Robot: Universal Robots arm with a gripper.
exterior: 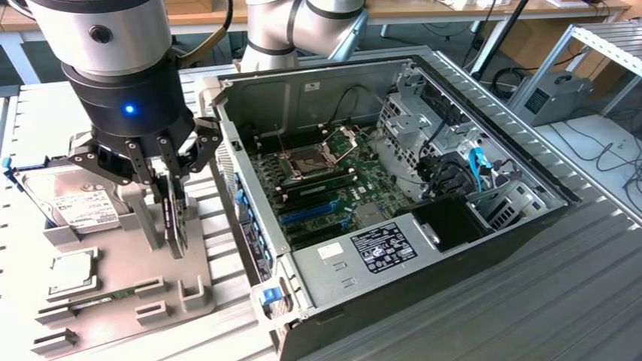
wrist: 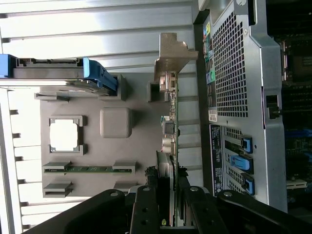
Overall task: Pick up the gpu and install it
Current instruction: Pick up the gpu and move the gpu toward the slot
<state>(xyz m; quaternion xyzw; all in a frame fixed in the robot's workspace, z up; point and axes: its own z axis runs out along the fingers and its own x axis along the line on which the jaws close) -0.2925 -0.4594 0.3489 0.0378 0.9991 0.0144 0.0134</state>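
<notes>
The gpu (exterior: 177, 222) stands on edge over the grey parts tray (exterior: 125, 252), just beside the open computer case (exterior: 401, 188) on the exterior view's left. My gripper (exterior: 171, 184) comes down from above, its black fingers (exterior: 206, 150) closed on either side of the card's top edge. In the wrist view the gpu (wrist: 170, 122) shows edge-on, its silver bracket (wrist: 173, 53) at the far end and my gripper (wrist: 170, 202) clamped on the near end. I cannot tell whether the card's lower edge still touches the tray. Blue expansion slots (exterior: 306, 210) lie on the motherboard (exterior: 341, 177) inside the case.
On the tray are a silver hard drive (exterior: 71, 199) in a blue carrier (wrist: 100, 75), a square processor (exterior: 72, 271) and a narrow green memory stick (wrist: 90, 169). The case's perforated rear wall (wrist: 231, 68) rises right next to the card. Cables and drive cages crowd the case's far side.
</notes>
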